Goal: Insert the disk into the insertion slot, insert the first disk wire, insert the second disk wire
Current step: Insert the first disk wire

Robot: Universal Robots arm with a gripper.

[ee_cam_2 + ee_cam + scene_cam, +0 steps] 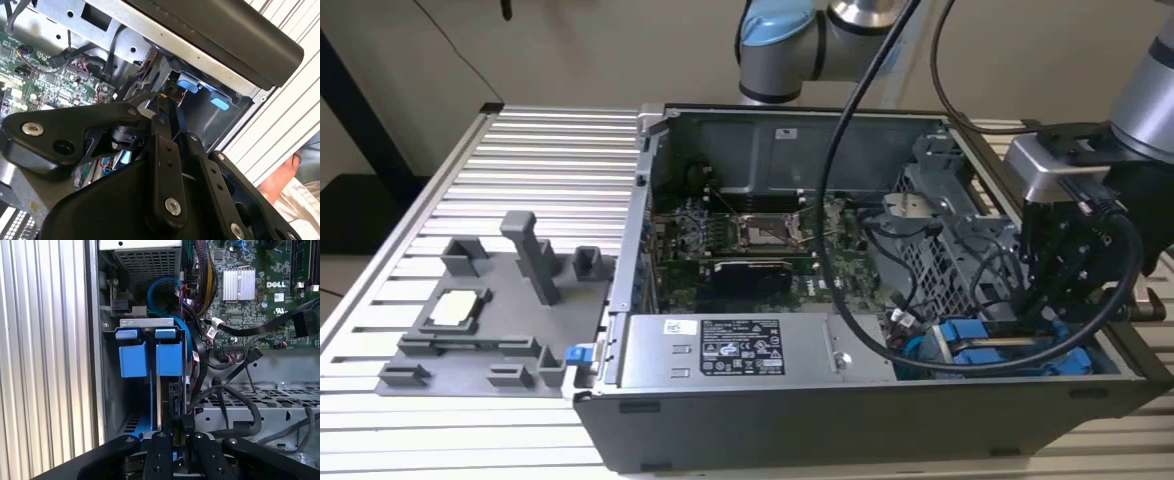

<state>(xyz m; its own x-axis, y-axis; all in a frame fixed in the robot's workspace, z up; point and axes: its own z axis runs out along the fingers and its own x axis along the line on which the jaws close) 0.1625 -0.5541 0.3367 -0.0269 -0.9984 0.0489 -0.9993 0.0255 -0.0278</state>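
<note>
tool (177,429): narrow, tips nearly together, anything pinched indistinct. disk (168,359): on edge in drive bay (107,390), directly ahead of tool, long axis in line with tips.

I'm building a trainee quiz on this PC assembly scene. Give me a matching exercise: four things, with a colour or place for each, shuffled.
Things:
1. disk carrier tabs
2. motherboard
3. power supply box
4. fixture tray

Descriptions:
A. green
B. on the table outside the case, at the exterior view's left
C. bright blue
D. grey, with a sticker on it

Pairs: 1-C, 2-A, 3-D, 4-B
</note>
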